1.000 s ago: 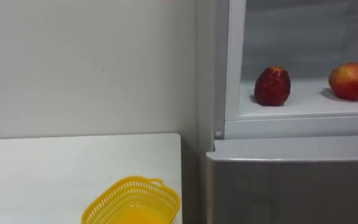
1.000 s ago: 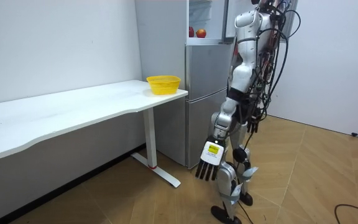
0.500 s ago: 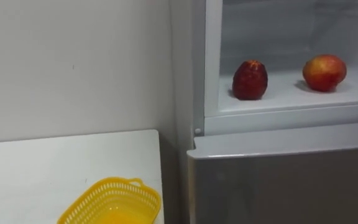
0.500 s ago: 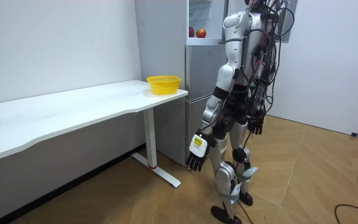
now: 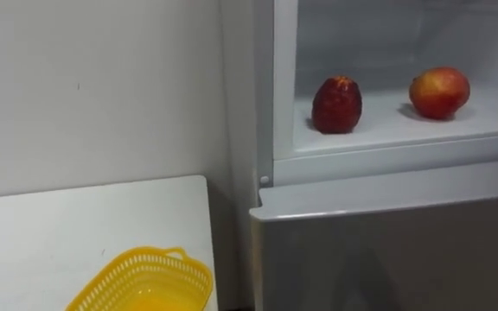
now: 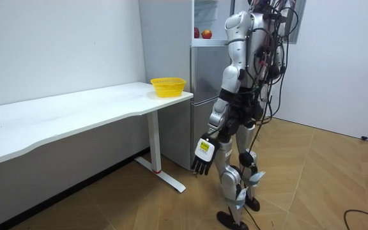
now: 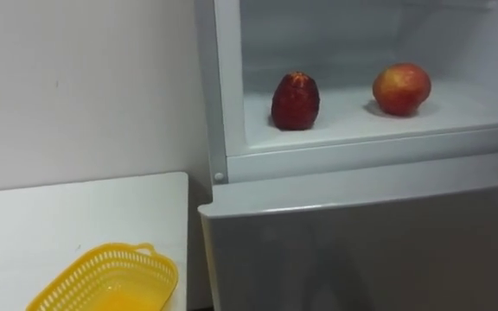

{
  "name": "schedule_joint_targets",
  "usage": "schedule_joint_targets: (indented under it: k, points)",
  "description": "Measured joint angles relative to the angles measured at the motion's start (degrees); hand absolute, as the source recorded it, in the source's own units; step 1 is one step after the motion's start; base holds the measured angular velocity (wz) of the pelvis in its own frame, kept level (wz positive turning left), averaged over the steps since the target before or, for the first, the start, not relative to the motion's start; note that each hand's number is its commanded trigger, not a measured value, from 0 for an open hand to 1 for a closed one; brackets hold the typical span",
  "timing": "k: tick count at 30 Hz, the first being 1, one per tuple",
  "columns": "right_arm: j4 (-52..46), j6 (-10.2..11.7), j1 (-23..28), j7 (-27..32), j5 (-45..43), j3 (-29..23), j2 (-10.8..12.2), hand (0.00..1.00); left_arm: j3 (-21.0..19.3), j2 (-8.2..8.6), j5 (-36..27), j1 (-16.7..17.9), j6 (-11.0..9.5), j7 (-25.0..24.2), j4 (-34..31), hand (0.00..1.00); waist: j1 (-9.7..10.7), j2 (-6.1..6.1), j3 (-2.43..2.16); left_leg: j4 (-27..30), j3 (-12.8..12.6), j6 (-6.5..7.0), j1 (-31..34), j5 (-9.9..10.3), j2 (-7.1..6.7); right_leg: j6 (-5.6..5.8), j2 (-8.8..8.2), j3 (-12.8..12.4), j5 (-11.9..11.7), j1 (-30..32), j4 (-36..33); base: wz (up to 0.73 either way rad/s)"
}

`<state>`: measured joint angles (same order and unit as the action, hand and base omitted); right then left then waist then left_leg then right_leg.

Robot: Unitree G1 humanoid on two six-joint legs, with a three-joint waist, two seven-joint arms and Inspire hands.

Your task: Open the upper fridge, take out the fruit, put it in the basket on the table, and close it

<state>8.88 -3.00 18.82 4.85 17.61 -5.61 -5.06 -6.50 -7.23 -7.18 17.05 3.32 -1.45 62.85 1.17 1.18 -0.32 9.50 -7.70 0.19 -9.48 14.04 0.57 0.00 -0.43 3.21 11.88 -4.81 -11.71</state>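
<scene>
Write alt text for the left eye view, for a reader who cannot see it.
An open upper fridge holds a dark red fruit and, to its right, an apple on a white shelf. Below is its shut grey door; left of that, a white table carries a yellow basket.

Illumination is even and diffuse. The white table top, lower left of the frame, is the brightest zone; the dark red fruit and the apple cast soft shadows on the fridge shelf. The gap beside the table is shaded.

Basket on table, beside fridge
</scene>
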Motion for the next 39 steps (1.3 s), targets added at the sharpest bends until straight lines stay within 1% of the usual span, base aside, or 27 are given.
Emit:
schedule_joint_targets:
  k: [2,4,5,6,7,8,9,10,11,12,13,15,16,19,21,22,24,26,31,33,36,38,39]
  points:
    - [-5.0,0.3,0.6,0.1,-0.1,0.0,0.0,0.00,0.1,0.02,-0.2,0.3,-0.6,-0.2,0.4,0.00,0.0,0.20,0.09,0.0,-0.1,0.00,0.0,0.0,0.04,-0.02,0.14,-0.4,0.0,0.2,0.0,-0.18]
    - [-14.6,0.5,0.6,0.0,-0.5,-0.1,0.0,0.00,0.9,0.06,-0.1,0.2,-1.9,-0.4,1.3,0.00,0.3,0.61,0.13,0.0,-0.5,0.00,0.6,0.0,0.16,-0.19,0.44,-1.4,-0.2,1.2,-0.4,-0.22]
    - [-17.1,0.8,0.6,0.0,-0.5,-0.2,0.0,0.00,1.0,0.03,-0.1,0.3,-2.1,-0.4,1.4,0.00,0.5,0.63,0.12,0.1,-0.5,0.00,0.9,0.0,0.19,-0.22,0.47,-1.3,-0.2,1.4,-0.4,-0.11]
    - [-21.2,1.9,0.5,0.0,-0.7,-0.3,0.0,0.00,1.1,0.03,-0.2,0.4,-2.5,-0.4,1.4,0.00,0.6,0.64,0.11,0.1,-0.6,0.00,1.2,0.0,0.27,-0.28,0.56,-1.4,-0.3,1.9,-0.5,0.00]
    - [-24.7,2.2,0.6,0.4,-2.1,-0.3,0.1,0.00,1.1,-0.01,-0.1,0.6,-3.0,-0.5,1.3,0.00,0.7,0.93,0.09,0.1,-1.0,0.00,1.3,0.0,0.38,-0.35,0.65,-1.4,-0.4,2.0,-0.5,0.00]
    - [-25.5,2.3,0.6,0.5,-2.9,-0.3,0.3,0.00,1.2,-0.03,-0.1,0.8,-3.4,-0.5,1.4,0.00,0.7,0.88,0.19,0.2,-1.1,0.00,1.3,0.0,0.42,-0.36,0.68,-1.4,-0.4,2.1,-0.4,-0.03]
    - [-27.5,2.4,0.6,0.5,-4.4,-0.2,0.3,0.00,1.2,-0.02,-0.2,0.8,-4.0,-0.8,2.0,0.00,0.8,1.10,0.10,0.2,-1.2,0.00,1.3,0.0,0.44,-0.39,0.72,-1.5,-0.4,2.6,-0.2,-0.04]
    - [-30.4,2.4,0.6,0.8,-6.6,-0.2,0.2,0.00,1.2,0.02,-0.2,0.3,-4.7,-1.3,3.7,0.00,0.7,1.19,0.21,0.2,-1.3,0.00,1.6,0.0,0.46,-0.40,0.76,-1.6,-0.5,3.0,-0.3,-0.05]
    - [-32.1,2.6,0.6,0.9,-7.5,-0.2,0.2,0.00,1.2,0.02,-0.1,0.2,-5.0,-1.5,4.3,0.00,0.6,1.38,0.09,0.2,-1.5,0.00,1.8,0.0,0.48,-0.40,0.80,-1.7,-0.5,3.3,-0.6,-0.08]
    - [-35.1,3.7,0.4,1.5,-9.1,-0.2,0.2,0.00,1.2,0.04,-0.1,0.2,-5.6,-1.7,5.3,0.00,0.4,1.69,-0.12,0.2,-1.6,0.00,1.9,0.0,0.51,-0.43,0.90,-1.9,-0.6,3.7,-1.1,-0.08]
    - [-37.4,5.6,-0.2,2.2,-11.3,-0.2,0.1,0.00,1.2,0.04,0.0,0.3,-6.0,-1.8,6.0,0.00,0.3,1.60,-0.10,0.2,-1.7,0.00,1.9,0.0,0.59,-0.49,1.00,-2.0,-0.6,3.6,-1.1,-0.07]
    - [-39.5,7.7,-2.0,3.3,-15.3,-0.2,0.1,0.00,1.1,-0.02,0.0,0.4,-6.3,-1.9,6.4,0.00,0.2,1.44,-0.10,0.2,-1.7,0.00,1.9,0.0,0.74,-0.60,1.18,-2.1,-0.7,3.3,-1.0,0.00]
    - [-40.6,8.8,-3.2,4.2,-17.6,-0.2,0.1,0.00,1.1,-0.14,0.0,0.4,-6.7,-2.1,6.5,0.00,0.2,1.29,-0.02,0.2,-1.8,0.00,1.9,0.0,0.83,-0.67,1.29,-2.1,-0.7,3.0,-0.9,0.03]
    - [-42.3,10.6,-5.2,5.2,-21.2,-0.2,0.1,0.00,1.1,-0.34,0.1,0.4,-7.5,-3.0,7.5,0.00,0.1,1.06,-0.09,0.2,-1.8,-0.01,1.9,0.0,0.96,-0.71,1.45,-2.1,-0.7,2.9,-0.8,0.03]
    - [-42.3,11.1,-6.5,5.8,-23.2,-0.2,0.1,0.00,1.1,-0.45,0.1,0.3,-7.5,-3.3,8.1,0.00,0.1,0.99,-0.11,0.2,-1.7,-0.01,1.8,0.0,0.99,-0.74,1.49,-2.1,-0.8,2.8,-0.8,0.00]
    - [-42.3,11.7,-6.6,6.5,-24.4,-0.2,0.1,0.00,1.1,-0.49,0.0,0.3,-7.5,-3.6,8.2,0.00,0.0,0.89,-0.18,0.2,-1.7,-0.01,1.8,0.0,0.99,-0.75,1.48,-2.1,-0.8,2.8,-0.8,0.00]
    - [-42.3,12.3,-6.6,7.0,-25.0,-0.2,0.0,0.00,1.1,-0.63,0.0,0.3,-7.6,-3.9,8.3,0.00,0.0,0.72,-0.15,0.2,-1.6,-0.01,1.8,0.0,1.00,-0.77,1.48,-2.0,-0.8,2.7,-0.8,0.00]
    - [-42.3,12.4,-6.7,7.8,-25.0,-0.2,-0.3,0.00,1.1,-0.86,0.0,0.0,-7.6,-4.1,8.7,0.00,-0.2,0.51,-0.12,0.2,-1.6,-0.01,1.8,0.0,1.02,-0.81,1.44,-1.7,-0.9,2.7,-0.8,0.00]
    - [-42.1,12.4,-7.7,10.7,-27.0,0.0,-2.4,0.00,1.2,-1.52,0.0,-1.0,-7.4,-4.3,10.2,0.00,-0.3,-0.26,-0.05,0.2,-1.4,-0.01,1.9,0.0,1.09,-0.90,1.48,-1.4,-1.0,2.6,-0.6,0.00]
    - [-41.5,12.4,-8.5,11.5,-27.5,0.0,-2.5,0.00,1.2,-1.57,0.2,-1.0,-7.4,-4.3,10.2,0.00,-0.5,-0.47,-0.03,0.2,-1.4,-0.01,1.9,0.0,1.09,-0.90,1.49,-1.4,-1.0,2.7,-0.6,0.00]
    - [-41.1,12.4,-9.8,11.9,-27.7,-0.1,-2.9,0.00,1.0,-1.69,0.7,-1.5,-7.4,-4.3,10.1,0.00,-1.6,-0.80,0.06,0.2,-1.3,-0.01,2.0,0.0,1.09,-0.90,1.45,-1.2,-1.0,2.7,-0.6,0.00]
    - [-40.1,12.2,-12.1,11.7,-27.6,-0.1,-3.7,0.00,1.0,-1.87,0.7,-1.6,-7.3,-4.4,10.0,0.00,-2.0,-1.11,0.25,0.1,-1.2,-0.01,2.0,0.0,1.07,-0.90,1.39,-1.0,-1.0,2.8,-0.5,0.05]
    - [-39.2,12.2,-13.8,11.6,-26.8,-0.1,-4.5,0.00,1.0,-2.31,0.8,-1.6,-7.2,-4.9,9.8,0.00,-2.4,-1.48,0.42,0.1,-0.9,-0.02,2.0,0.0,1.08,-0.90,1.36,-0.7,-1.0,2.8,-0.1,0.14]
